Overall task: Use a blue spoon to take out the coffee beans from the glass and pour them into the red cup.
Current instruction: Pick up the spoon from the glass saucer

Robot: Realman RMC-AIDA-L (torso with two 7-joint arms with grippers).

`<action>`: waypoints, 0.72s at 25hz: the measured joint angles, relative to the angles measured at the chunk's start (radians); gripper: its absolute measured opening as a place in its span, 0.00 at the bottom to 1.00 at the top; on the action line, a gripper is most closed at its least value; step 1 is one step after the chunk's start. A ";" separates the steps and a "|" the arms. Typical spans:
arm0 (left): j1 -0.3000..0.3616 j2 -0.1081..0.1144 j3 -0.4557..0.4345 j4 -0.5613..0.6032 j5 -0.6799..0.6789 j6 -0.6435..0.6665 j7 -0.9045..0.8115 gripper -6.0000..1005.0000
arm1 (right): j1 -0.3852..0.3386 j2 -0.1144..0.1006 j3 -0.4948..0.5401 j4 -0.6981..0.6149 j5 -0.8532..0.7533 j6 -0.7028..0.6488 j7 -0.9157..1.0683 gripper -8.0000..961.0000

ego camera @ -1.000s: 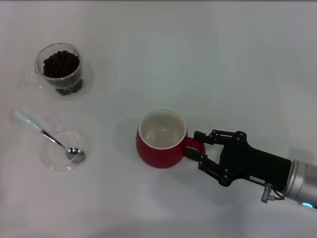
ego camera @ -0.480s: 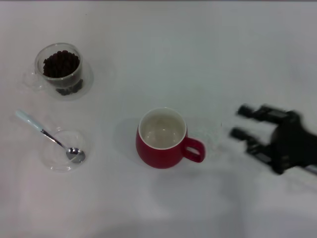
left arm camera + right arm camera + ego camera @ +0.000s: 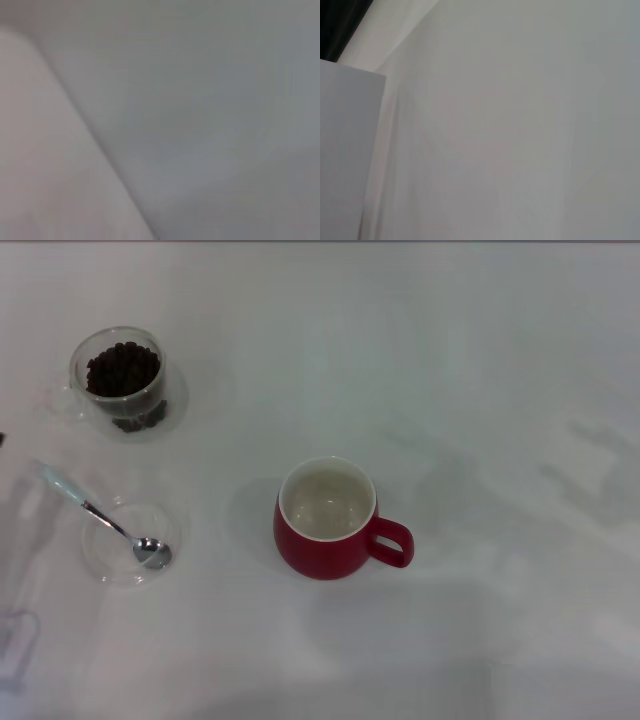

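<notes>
The red cup point(image 3: 322, 552) stands upright in the middle of the table in the head view, cream inside and empty, its handle pointing right. The glass point(image 3: 172, 405) stands at the far left with a heap of coffee beans point(image 3: 122, 368) in it. The blue spoon point(image 3: 98, 513) lies nearer on the left, its metal bowl resting in a shallow clear dish point(image 3: 97, 558) and its pale handle pointing away to the left. Neither gripper shows clearly in any view. A faint blurred streak point(image 3: 18, 580) lies at the left edge; I cannot tell what it is.
The white table point(image 3: 480, 370) fills the head view. The left wrist view and the right wrist view show only blurred pale surface, with a dark corner point(image 3: 340, 25) in the right wrist view.
My right gripper, which was at the red cup's handle a second ago, has pulled away to the right and left the head view. The cup stands where it was.
</notes>
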 joint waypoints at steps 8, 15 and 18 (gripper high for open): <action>-0.022 0.003 0.001 -0.004 0.063 -0.078 -0.172 0.86 | 0.003 -0.010 0.029 0.020 0.002 0.000 -0.006 0.74; -0.048 0.004 0.002 -0.042 0.114 -0.121 -0.262 0.85 | -0.009 -0.002 0.036 0.028 0.004 -0.006 -0.007 0.74; -0.076 0.005 0.001 -0.072 0.162 -0.123 -0.289 0.84 | -0.010 0.004 0.037 0.028 0.004 -0.007 -0.008 0.74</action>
